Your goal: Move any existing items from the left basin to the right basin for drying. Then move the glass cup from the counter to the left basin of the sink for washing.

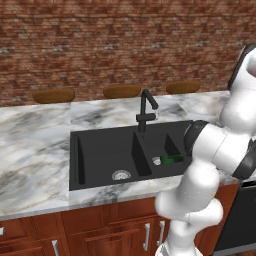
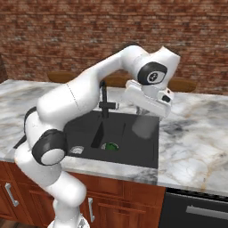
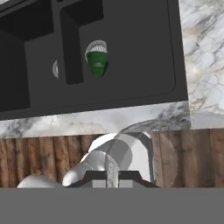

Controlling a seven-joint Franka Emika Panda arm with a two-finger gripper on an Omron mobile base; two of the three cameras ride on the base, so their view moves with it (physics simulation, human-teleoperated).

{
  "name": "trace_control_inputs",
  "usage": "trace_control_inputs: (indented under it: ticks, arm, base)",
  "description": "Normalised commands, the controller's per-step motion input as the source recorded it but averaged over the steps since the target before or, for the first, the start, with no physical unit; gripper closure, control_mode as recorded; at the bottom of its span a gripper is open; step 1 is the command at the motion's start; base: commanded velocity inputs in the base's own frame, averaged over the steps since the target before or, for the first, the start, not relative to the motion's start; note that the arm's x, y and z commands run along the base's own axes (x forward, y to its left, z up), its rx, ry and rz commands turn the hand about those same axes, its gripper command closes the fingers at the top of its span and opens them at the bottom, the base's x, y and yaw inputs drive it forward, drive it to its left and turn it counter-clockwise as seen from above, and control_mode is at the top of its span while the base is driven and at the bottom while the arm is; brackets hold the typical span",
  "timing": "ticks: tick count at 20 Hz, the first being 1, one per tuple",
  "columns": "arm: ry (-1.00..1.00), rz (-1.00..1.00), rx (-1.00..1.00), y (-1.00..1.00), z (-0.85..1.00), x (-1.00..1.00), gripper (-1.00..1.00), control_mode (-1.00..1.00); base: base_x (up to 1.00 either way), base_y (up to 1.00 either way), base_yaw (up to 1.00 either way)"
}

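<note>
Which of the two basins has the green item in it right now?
The right basin, the narrower one. The dark-green item lies by its silver drain. The wider left basin shows only its own drain.

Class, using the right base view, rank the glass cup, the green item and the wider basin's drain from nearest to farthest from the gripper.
1. glass cup, held in the jaws.
2. green item, below-left, in the right basin beside the divider.
3. drain, farthest left, in the left basin.
</note>
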Motion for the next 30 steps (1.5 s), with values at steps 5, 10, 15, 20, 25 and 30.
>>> trace_control_inputs:
  ticks: [5,10,15,20,25,30]
  arm:
    - [-0.11,-0.05,-0.16,0.99,0.15,0.0,1.0,-1.0]
    - [-0.06,-0.04,-0.15,0.94,0.15,-0.03,1.0,-1.0]
    - [0.0,-0.03,-0.13,0.88,0.06,-0.12,1.0,-1.0]
    - [0.0,-0.01,-0.11,0.9,0.0,-0.01,1.0,-1.0]
    - [0.0,0.0,-0.09,0.89,0.0,0.0,1.0,-1.0]
    - [0.02,0.0,-0.07,0.86,0.0,0.01,1.0,-1.0]
  base:
    - [0.0,0.0,0.0]
    - [0.0,0.0,0.0]
    - [0.0,0.0,0.0]
    - [0.0,0.0,0.0]
    - [0.0,0.0,0.0]
    - [0.0,0.0,0.0]
